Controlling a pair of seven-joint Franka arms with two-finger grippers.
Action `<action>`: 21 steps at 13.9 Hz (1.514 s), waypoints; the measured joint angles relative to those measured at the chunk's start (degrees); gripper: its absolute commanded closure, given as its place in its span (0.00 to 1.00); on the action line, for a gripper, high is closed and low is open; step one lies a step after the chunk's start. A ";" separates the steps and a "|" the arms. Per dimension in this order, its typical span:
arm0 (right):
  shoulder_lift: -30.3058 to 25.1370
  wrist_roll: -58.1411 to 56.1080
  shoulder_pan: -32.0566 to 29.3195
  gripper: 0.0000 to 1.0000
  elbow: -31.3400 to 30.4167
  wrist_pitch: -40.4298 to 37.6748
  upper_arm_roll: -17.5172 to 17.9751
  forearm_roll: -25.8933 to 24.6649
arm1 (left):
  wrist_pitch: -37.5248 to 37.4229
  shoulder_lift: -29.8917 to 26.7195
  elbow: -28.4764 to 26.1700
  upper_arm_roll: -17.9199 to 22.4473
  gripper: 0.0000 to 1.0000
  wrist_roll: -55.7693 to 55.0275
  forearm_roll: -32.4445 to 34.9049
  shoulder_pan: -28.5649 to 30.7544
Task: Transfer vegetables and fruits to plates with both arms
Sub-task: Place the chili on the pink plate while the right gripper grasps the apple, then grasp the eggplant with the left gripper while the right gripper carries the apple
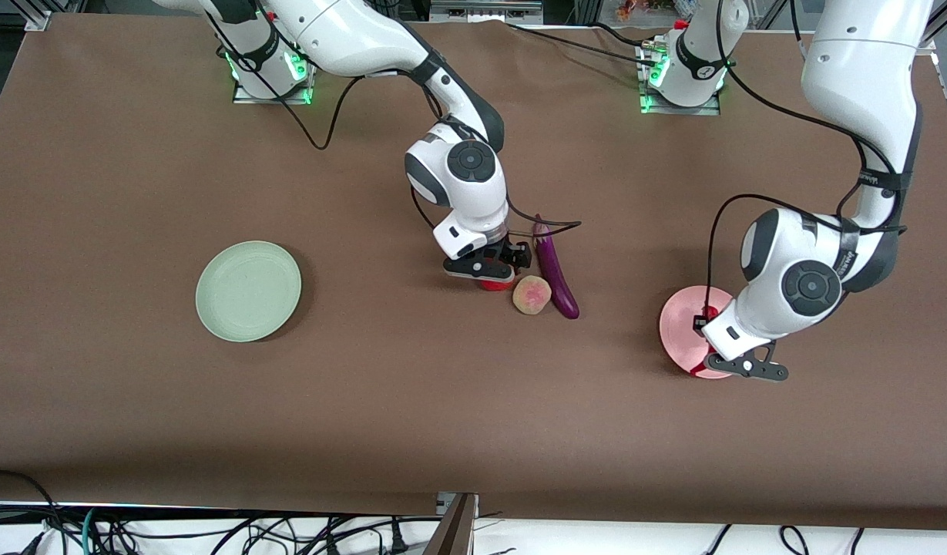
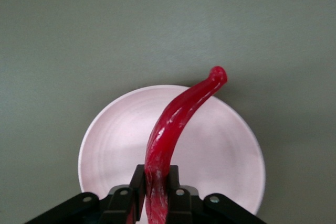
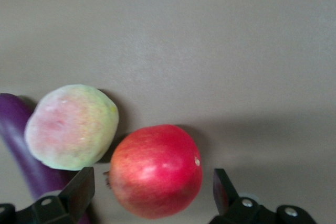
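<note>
My left gripper (image 1: pixel 704 368) is shut on the red chili pepper (image 2: pixel 173 129) and holds it over the pale pink plate (image 1: pixel 685 327), which also shows in the left wrist view (image 2: pixel 115 145). My right gripper (image 1: pixel 495 279) is open around the round red fruit (image 3: pixel 156 170), with a finger on each side and a gap to both. In the front view only a red sliver of the fruit (image 1: pixel 496 286) shows under the hand. The peach (image 1: pixel 532 295) lies beside it, touching the purple eggplant (image 1: pixel 556 272). The mint green plate (image 1: pixel 248 290) sits empty toward the right arm's end.
The brown table cloth (image 1: pixel 411 401) covers the whole table. Cables hang along the table edge nearest the front camera. The arm bases stand along the top of the front view.
</note>
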 measured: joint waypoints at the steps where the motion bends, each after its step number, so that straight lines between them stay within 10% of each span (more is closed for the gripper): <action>1: 0.51 0.70 0.36 0.00 0.03 0.01 -0.04 -0.99 | 0.00 1.16 0.36 0.08 0.00 1.45 0.00 1.05; 5: 0.95 1.09 0.90 0.25 0.17 0.05 -0.20 -1.60 | 0.07 2.74 1.40 -0.17 0.00 5.05 0.00 2.46; 9: 0.97 2.26 0.90 0.86 0.55 -0.01 -0.27 -1.62 | -4.02 2.17 2.84 -3.25 0.00 5.06 0.00 2.10; 15: 0.36 -0.86 -1.16 0.90 1.48 -3.05 -1.65 -1.68 | -16.07 -1.01 3.48 -8.36 0.00 3.51 -9.83 1.64; 21: -7.95 -29.33 -13.48 0.88 2.44 -21.92 -1.96 -0.69 | -20.85 -1.34 3.42 -14.02 0.00 -12.15 -17.99 1.94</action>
